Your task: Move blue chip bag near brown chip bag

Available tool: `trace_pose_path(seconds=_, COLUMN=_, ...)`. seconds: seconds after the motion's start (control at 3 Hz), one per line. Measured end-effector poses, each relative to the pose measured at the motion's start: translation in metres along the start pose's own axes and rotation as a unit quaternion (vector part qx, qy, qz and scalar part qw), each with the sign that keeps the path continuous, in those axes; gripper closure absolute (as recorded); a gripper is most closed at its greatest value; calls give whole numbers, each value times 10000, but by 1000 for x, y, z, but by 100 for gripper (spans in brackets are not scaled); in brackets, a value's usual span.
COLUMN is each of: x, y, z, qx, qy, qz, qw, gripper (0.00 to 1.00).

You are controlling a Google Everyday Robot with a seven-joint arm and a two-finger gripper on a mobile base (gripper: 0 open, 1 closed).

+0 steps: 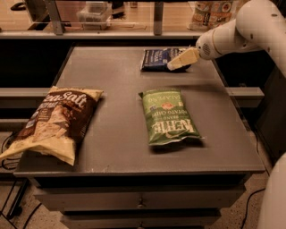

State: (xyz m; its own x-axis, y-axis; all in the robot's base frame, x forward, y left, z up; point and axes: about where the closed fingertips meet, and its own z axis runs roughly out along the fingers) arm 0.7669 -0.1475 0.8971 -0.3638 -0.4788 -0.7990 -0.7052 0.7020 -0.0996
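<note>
The blue chip bag (157, 58) lies flat at the far right of the grey table (116, 112). The gripper (181, 60) reaches in from the right on a white arm and hangs just over the bag's right end, covering part of it. The brown chip bag (56, 120), with "Sea Salt" lettering and cream edges, lies at the table's front left and overhangs the left edge.
A green Kettle chip bag (169, 116) lies in the middle right of the table, in front of the blue bag and right of the brown bag. A shelf with containers (96, 11) runs behind the table. The white arm (241, 33) crosses the upper right.
</note>
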Motion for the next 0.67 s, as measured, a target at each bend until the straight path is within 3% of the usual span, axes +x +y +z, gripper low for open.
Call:
trace_pose_path(seconds=0.33, x=0, y=-3, z=20, qx=-31, qy=-51, qz=134, qw=9999, gripper=0)
trace_pose_path(seconds=0.67, x=2, y=0, z=36, qx=-105, qy=-35, qz=111, qw=9999, gripper=18)
